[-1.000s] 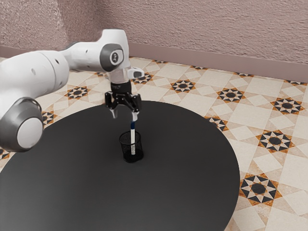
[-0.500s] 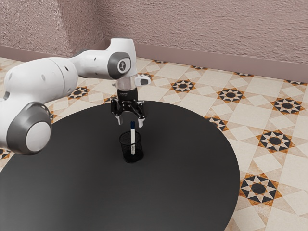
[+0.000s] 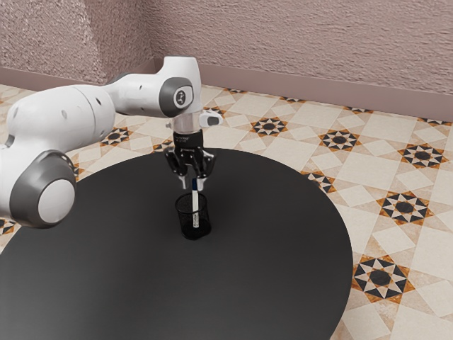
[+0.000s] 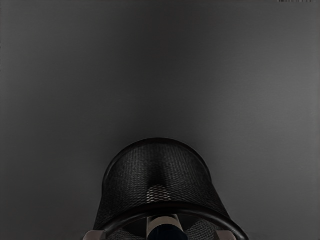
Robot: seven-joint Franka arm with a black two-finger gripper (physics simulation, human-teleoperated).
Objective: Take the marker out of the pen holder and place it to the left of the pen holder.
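Observation:
My gripper (image 3: pixel 192 185) is over the pen holder, its fingers around the marker's upper end with a gap on each side. Upright in the black mesh pen holder (image 3: pixel 185 224) stands the white marker (image 3: pixel 196 207) with its dark blue cap up. In the wrist view, the tips of my gripper (image 4: pixel 160 235) stand wide on either side of the marker (image 4: pixel 166 231), not touching it. The mesh wall of the pen holder (image 4: pixel 160 167) rises around the marker, whose lower part is partly hidden by the mesh.
The round black table (image 3: pixel 276 248) extends on all sides of the pen holder. Its curved edge borders a patterned tile floor (image 3: pixel 386 177), and a pink textured wall (image 3: pixel 304 49) stands behind.
My hand has moved toward the exterior view's right and ended centred over the marker. Over the last half second the fingers have drawn closer together. Marker and holder have stayed put.

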